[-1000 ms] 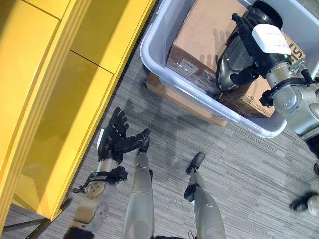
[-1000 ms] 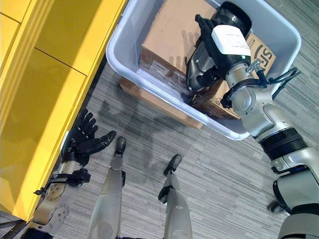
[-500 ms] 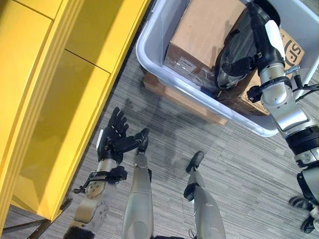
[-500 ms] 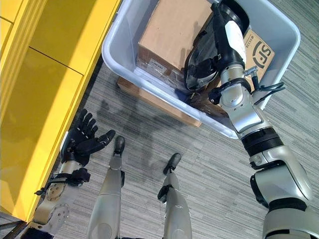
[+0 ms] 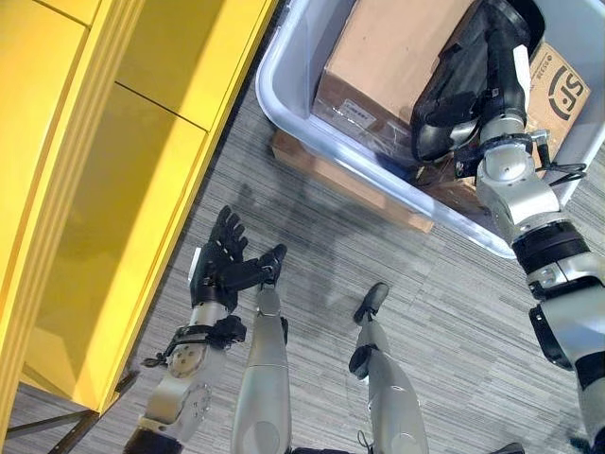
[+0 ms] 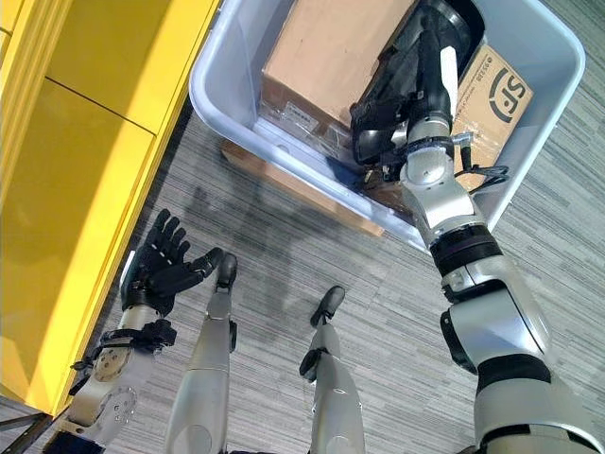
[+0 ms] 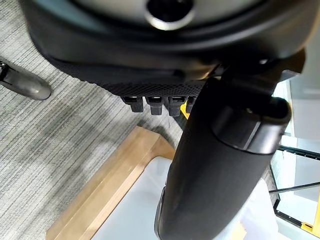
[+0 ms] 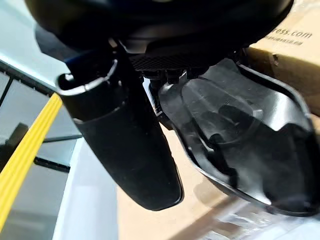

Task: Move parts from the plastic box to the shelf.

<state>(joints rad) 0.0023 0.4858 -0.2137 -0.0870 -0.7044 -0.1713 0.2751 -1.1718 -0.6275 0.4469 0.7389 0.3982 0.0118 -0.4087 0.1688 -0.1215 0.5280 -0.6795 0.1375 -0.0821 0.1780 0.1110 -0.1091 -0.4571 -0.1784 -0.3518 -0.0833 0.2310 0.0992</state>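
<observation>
Grey ribbed carpet [image 5: 454,312]; right hand [image 6: 421,71] on glossy black moulded part [image 8: 250,155]

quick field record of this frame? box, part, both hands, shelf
plastic box: grey plastic box on a wooden pallet, holds cardboard boxes
part: black moulded part inside the box, between the cardboard boxes
right robot hand: right robot hand reaching into the box, against the part; grasp not visible
left robot hand: left robot hand open, palm inward, over the floor beside the shelf
shelf: yellow shelf on the robot's left
</observation>
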